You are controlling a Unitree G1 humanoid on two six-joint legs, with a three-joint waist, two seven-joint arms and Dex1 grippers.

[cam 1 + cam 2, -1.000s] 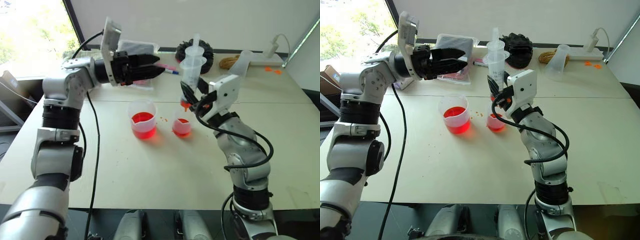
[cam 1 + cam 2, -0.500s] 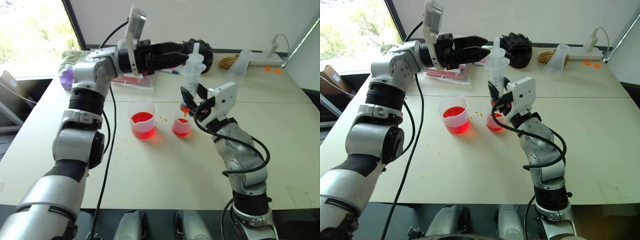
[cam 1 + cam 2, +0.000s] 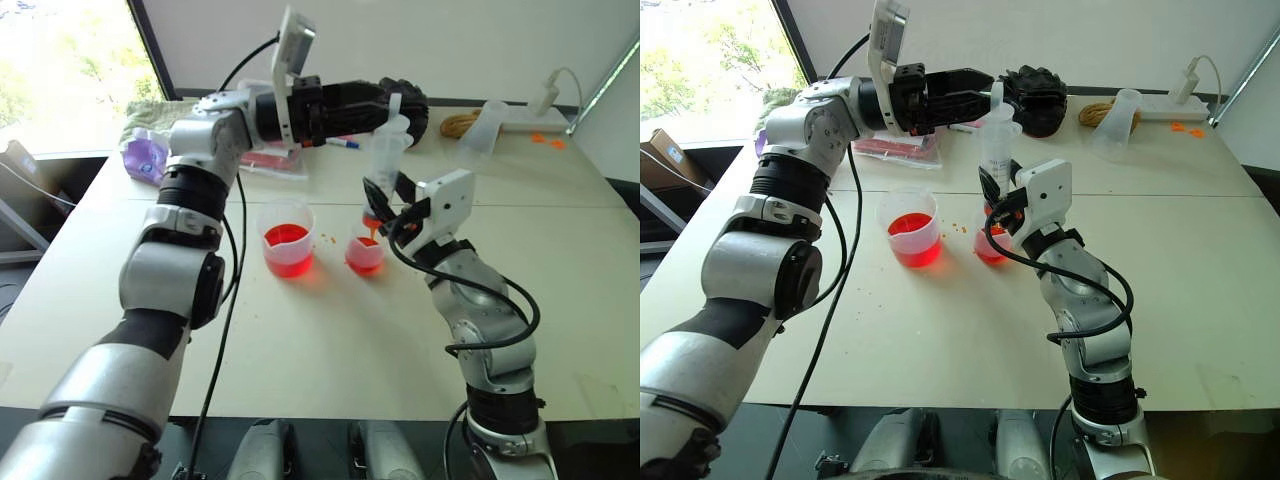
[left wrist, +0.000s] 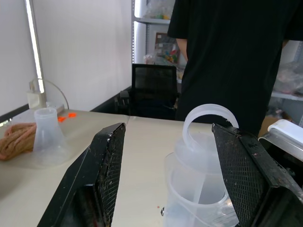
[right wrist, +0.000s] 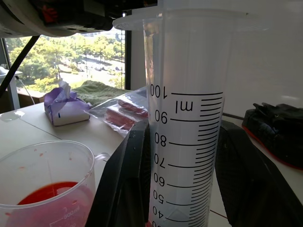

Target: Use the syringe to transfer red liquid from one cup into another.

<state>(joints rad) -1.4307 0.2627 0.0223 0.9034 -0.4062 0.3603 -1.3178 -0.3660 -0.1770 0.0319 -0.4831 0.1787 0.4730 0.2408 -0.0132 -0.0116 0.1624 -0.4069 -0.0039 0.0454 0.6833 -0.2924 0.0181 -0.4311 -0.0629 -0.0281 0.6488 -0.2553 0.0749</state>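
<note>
Your right gripper (image 3: 992, 200) stays clamped on the large clear graduated plastic syringe (image 3: 385, 155), upright, its orange tip just above the smaller clear plastic cup (image 3: 364, 253) holding a little red liquid (image 3: 366, 242). The wider clear cup (image 3: 285, 236) of red stands just beside. Your left gripper (image 3: 385, 100), jaws wide apart, has swung across from the left; in the left wrist view its fingers (image 4: 106, 165) flank the white plunger's ring (image 4: 208, 124). Likely next: press the plunger to discharge. The pale surface (image 3: 330, 340) shows orange flecks; further back lie a packet (image 3: 895, 148) and a black glove-like bundle; a person in black (image 4: 236, 56) stands beyond.
</note>
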